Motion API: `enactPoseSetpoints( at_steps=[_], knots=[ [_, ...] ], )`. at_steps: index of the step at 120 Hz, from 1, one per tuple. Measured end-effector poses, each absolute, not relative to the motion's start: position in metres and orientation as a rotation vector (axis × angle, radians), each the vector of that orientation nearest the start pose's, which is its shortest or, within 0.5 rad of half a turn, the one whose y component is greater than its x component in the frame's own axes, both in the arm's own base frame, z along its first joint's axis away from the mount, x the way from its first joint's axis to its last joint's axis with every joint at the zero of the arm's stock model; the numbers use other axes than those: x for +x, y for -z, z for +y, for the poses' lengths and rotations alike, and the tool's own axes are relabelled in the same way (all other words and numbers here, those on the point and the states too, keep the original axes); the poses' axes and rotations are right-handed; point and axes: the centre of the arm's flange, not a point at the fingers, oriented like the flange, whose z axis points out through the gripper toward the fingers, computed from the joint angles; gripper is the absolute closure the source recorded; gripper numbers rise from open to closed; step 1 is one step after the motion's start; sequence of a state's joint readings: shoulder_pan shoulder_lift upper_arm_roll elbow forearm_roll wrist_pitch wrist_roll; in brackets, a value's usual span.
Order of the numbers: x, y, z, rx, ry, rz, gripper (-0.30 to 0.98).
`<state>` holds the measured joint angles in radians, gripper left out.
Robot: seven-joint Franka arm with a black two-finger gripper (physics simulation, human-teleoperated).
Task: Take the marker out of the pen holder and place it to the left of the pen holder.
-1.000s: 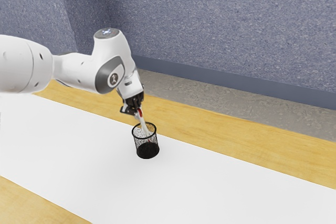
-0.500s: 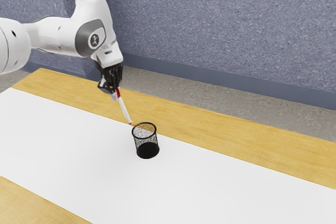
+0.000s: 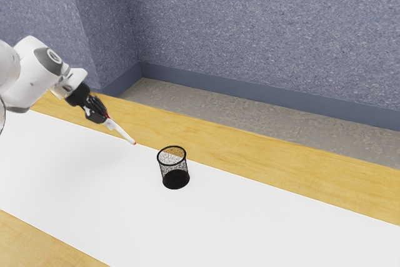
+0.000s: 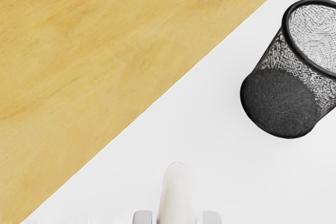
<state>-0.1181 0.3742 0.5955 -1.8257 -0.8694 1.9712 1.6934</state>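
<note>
Marker [image 3: 122, 132] clasped firmly in the gripper [image 3: 107, 119], slanting down, out of the pen holder [image 3: 173, 168] and towards the exterior view's left. Best to lower gently, lay nearly flat on the white strip [image 3: 94, 179], then release only after contact, to prevent rolling.

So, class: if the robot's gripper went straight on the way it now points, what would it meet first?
Probably the white strip on the table, beside the pen holder. The marker in the gripper would likely touch it tip first, though depth is unclear.
</note>
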Motion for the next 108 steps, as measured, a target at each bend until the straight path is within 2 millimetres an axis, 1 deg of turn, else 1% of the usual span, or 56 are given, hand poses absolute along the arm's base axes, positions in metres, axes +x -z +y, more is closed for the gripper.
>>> enactPoseSetpoints(
  at_steps=[14, 26, 31, 40, 42, 60, 64, 66, 68, 72, 74, 76, 78, 82, 87, 89, 91, 94, 97, 100, 103, 108],
  knots=[
    [0.585, -0.327, 0.233, -3.173, 0.8, 1.353, 0.77],
    [0.583, -0.303, 0.239, -3.191, 0.814, 1.37, 0.77],
    [0.582, -0.298, 0.24, -3.189, 0.824, 1.382, 0.77],
    [0.582, -0.295, 0.24, -3.175, 0.84, 1.414, 0.77],
    [0.582, -0.294, 0.24, -3.17, 0.842, 1.423, 0.75],
    [0.582, -0.291, 0.237, -3.143, 0.827, 1.506, 0.41],
    [0.583, -0.292, 0.234, -3.134, 0.829, 1.526, 0.35],
    [0.585, -0.295, 0.23, -3.122, 0.83, 1.547, 0.33],
    [0.589, -0.304, 0.223, -3.097, 0.833, 1.581, 0.3],
    [0.603, -0.342, 0.185, -2.991, 0.825, 1.727, 0.26],
    [0.608, -0.373, 0.157, -2.906, 0.803, 1.831, 0.24],
    [0.611, -0.407, 0.123, -2.806, 0.766, 1.944, 0.22],
    [0.608, -0.446, 0.087, -2.698, 0.724, 2.051, 0.2],
    [0.592, -0.519, 0.028, -2.515, 0.647, 2.2, 0.17],
    [0.568, -0.602, -0.032, -2.334, 0.533, 2.287, 0.14],
    [0.557, -0.628, -0.054, -2.273, 0.479, 2.3, 0.13],
    [0.547, -0.65, -0.075, -2.221, 0.428, 2.303, 0.12],
    [0.531, -0.675, -0.099, -2.172, 0.365, 2.285, 0.11],
    [0.519, -0.691, -0.109, -2.172, 0.312, 2.235, 0.1],
    [0.515, -0.698, -0.1, -2.221, 0.264, 2.151, 0.09],
    [0.516, -0.695, -0.079, -2.309, 0.216, 2.042, 0.08],
    [0.52, -0.687, -0.034, -2.463, 0.154, 1.839, 0.06]
  ],
)
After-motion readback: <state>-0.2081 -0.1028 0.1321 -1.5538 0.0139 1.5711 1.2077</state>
